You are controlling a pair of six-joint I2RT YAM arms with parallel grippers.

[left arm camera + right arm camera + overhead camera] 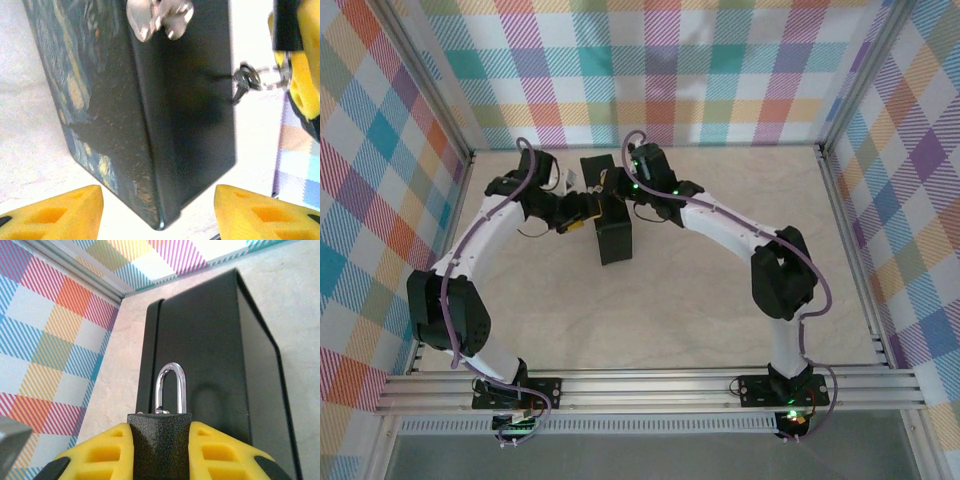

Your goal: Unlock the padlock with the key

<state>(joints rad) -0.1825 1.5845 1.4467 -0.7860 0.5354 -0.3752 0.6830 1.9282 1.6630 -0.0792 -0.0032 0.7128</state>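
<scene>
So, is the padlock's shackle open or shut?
Looks open: one shackle leg is out of the padlock body, clamped in the right gripper.

there is one padlock (pixel 160 442), one key (pixel 244 83) and one dark box (pixel 210 350). two robot arms, a left arm (pixel 485 228) and a right arm (pixel 720 226), reach over one table (pixel 670 325).

A: What sort of place is this?
B: A robotics lab cell, not a home. Silver aluminium frame rails (pixel 650 392) edge a pale beige marbled tabletop (pixel 670 320).
A: And the walls?
B: Flat panels printed in pastel plaid (pixel 650 70), held by metal corner posts (pixel 432 95). Two white-and-black robot arms (pixel 720 222) stand bolted to the near rail, side by side.
</scene>
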